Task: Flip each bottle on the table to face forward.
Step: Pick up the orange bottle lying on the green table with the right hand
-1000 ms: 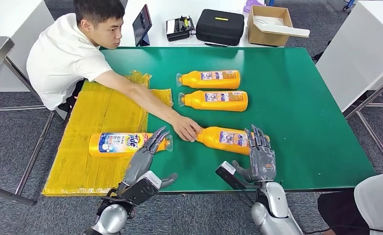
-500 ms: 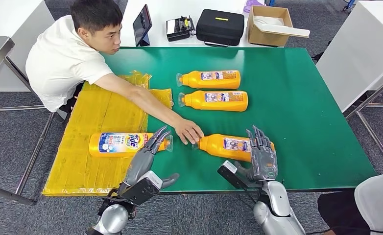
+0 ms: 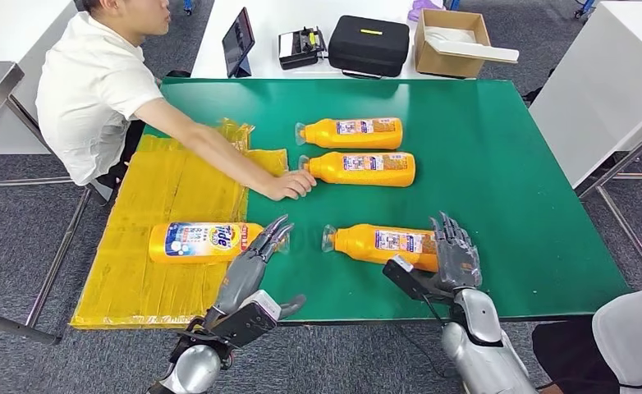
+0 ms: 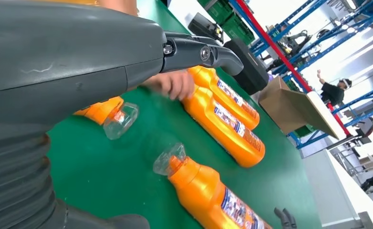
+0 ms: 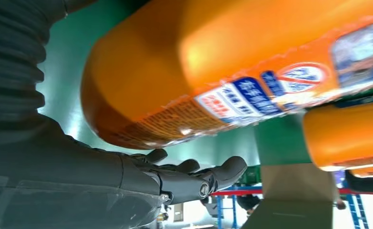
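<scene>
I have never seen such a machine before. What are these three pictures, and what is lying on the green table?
This is a humanoid robot with two silver arms. The large picture looks down from its head; the other two come from cameras at its wrists.

Four orange bottles lie on their sides. One bottle rests on the yellow sheet, and the left hand reaches its neck end without gripping. The right hand, fingers spread, is at the base of the nearest bottle on the green table. Two more bottles lie further back. A seated person's hand rests beside them.
</scene>
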`<state>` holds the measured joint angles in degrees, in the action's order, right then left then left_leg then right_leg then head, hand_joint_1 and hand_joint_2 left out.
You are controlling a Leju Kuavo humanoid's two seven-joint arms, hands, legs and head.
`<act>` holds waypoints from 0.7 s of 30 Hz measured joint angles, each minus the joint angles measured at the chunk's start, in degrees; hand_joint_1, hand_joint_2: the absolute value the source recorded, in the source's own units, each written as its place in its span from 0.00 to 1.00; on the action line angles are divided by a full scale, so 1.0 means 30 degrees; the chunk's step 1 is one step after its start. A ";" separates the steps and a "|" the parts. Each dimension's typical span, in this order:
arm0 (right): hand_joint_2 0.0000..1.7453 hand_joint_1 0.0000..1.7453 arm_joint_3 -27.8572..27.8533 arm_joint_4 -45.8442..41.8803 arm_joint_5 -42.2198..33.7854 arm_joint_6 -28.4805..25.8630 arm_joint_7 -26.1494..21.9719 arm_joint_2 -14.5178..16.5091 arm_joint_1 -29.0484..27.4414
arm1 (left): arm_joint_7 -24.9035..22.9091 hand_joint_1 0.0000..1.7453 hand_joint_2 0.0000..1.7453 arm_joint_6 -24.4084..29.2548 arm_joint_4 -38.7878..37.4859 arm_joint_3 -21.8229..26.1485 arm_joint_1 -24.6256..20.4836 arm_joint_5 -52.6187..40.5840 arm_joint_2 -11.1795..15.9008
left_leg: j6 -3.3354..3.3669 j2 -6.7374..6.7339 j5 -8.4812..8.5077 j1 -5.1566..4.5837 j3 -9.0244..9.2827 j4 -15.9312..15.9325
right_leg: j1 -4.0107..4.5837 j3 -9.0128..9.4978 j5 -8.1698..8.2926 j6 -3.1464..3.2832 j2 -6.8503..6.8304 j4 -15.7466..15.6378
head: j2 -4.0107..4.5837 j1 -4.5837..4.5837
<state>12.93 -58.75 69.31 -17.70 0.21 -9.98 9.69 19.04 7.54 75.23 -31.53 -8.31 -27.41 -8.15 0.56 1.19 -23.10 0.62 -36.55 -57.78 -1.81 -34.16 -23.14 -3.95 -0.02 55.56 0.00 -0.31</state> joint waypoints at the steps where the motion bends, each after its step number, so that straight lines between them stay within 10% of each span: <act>1: 1.00 0.00 -0.0062 0.0208 0.0022 0.0047 0.0075 -0.0038 0.0141 | -0.0009 0.00 1.00 -0.0002 -0.0031 -0.0007 -0.0001 0.0000 0.0000 | 0.0000 0.0002 0.0001 0.0000 0.0004 0.0000 | 0.0000 0.0002 0.0000 0.0000 -0.0001 -0.0001 | 0.0000 0.0000; 16: 1.00 0.00 -0.0536 0.2496 -0.0568 -0.0226 -0.0986 0.0033 0.1392 | -0.0071 0.00 1.00 -0.0120 -0.0545 -0.0497 -0.0165 0.0000 0.0000 | 0.0002 -0.0011 0.0000 0.0002 0.0084 -0.0001 | 0.0004 0.0073 0.0006 0.0001 0.0011 -0.0002 | 0.0000 0.0000; 21: 1.00 0.84 -0.0526 0.2736 -0.0752 -0.0313 -0.1411 0.0182 0.1408 | -0.0073 0.00 1.00 -0.0142 -0.0587 -0.0656 -0.0264 0.0038 0.0000 | 0.0002 -0.0011 0.0001 0.0002 0.0092 -0.0001 | 0.0006 0.0074 0.0014 0.0004 0.0013 -0.0002 | 0.0000 0.0000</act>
<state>11.35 -50.54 67.06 -18.64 -4.02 -9.44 13.92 18.82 7.11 73.47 -33.50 -9.11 -27.29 -8.15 0.57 1.16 -23.09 0.62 -36.27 -57.78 -1.80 -33.93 -23.10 -3.93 0.02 55.56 0.00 -0.31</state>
